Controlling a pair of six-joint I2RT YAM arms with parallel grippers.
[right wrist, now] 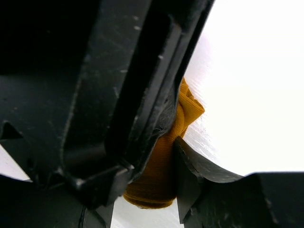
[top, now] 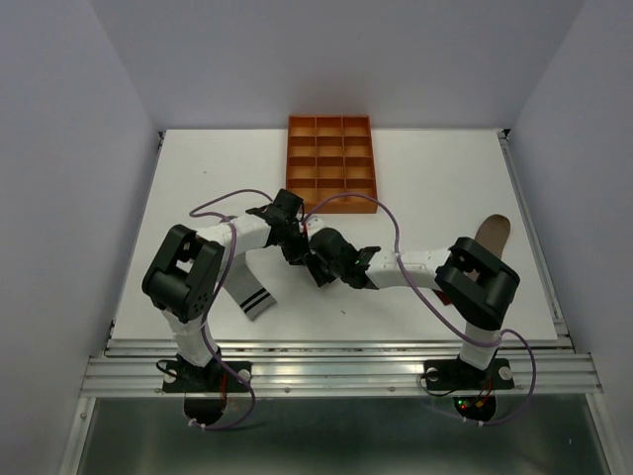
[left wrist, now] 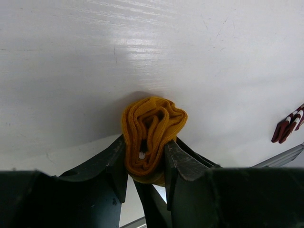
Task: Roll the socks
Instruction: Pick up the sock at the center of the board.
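At the middle of the surface (top: 198,188) is the yellow sock (left wrist: 152,135), rolled tight. I think the right pincer (right wrist: 148,184) should hug all its layers before the left pincer (left wrist: 146,152) lets go, or it may pop open. The left pincer is clamped on the roll, and the right pincer touches it, but I cannot tell if it squeezes.

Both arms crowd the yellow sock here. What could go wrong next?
1. The mustard sock roll sits pinched in the left pincer; its folds look loose and may spring open if that grip eases.
2. The right pincer sits close against the left one at the same roll, so they could clash or tug it apart.
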